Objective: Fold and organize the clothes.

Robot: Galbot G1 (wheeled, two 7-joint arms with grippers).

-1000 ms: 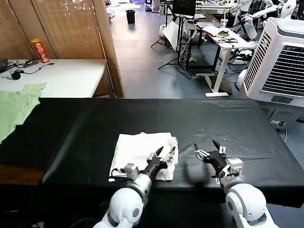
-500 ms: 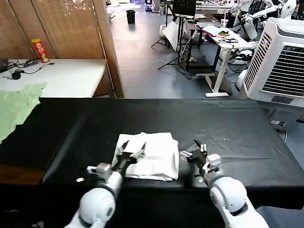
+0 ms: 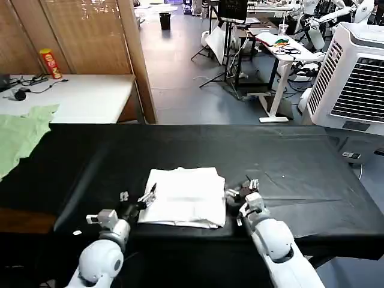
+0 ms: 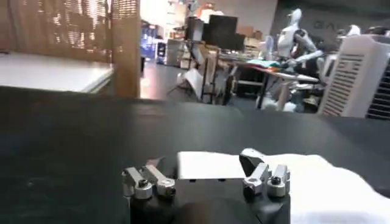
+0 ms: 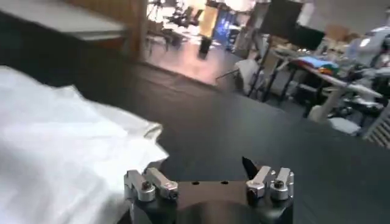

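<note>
Two grippers flank one folded T-shirt [image 3: 186, 196] on the black table [image 3: 312, 162], near the front edge, roughly centre.

Key relation: shirt sits between the claws. Left gripper [image 3: 137, 201] is at the shirt's left front corner, fingers pointing in toward it; right gripper [image 3: 243, 192] is just beside the shirt's right edge. Both are near; neither is clearly nearer, though the left tip looks to be at or touching the hem. Cannot confirm contact from the head view.

Shirt: white, folded to a compact rectangle, long axis approx. left-right across the table, lying flat. Front right corner is slightly lumpy. No print visible on the upper face.

Claw state:
- Left gripper [image 4: 205, 181]: released, fingers spread wide, nothing between them. In the left wrist view the shirt [image 4: 304, 182] lies ahead, toward one fingertip.
- Right gripper [image 5: 208, 182]: released, fingers apart, empty. In the right wrist view the shirt [image 5: 55, 146] lies off to one side, a corner reaching near the claw.

Judgement: fold appears essentially done; remaining work is prob. squaring up or shifting the bundle. Any next grasp would need an inward approach from either side. Risk: dragging one edge could open the fold.

Other: green garment [image 3: 18, 135] at far left, well apart, not involved.
</note>
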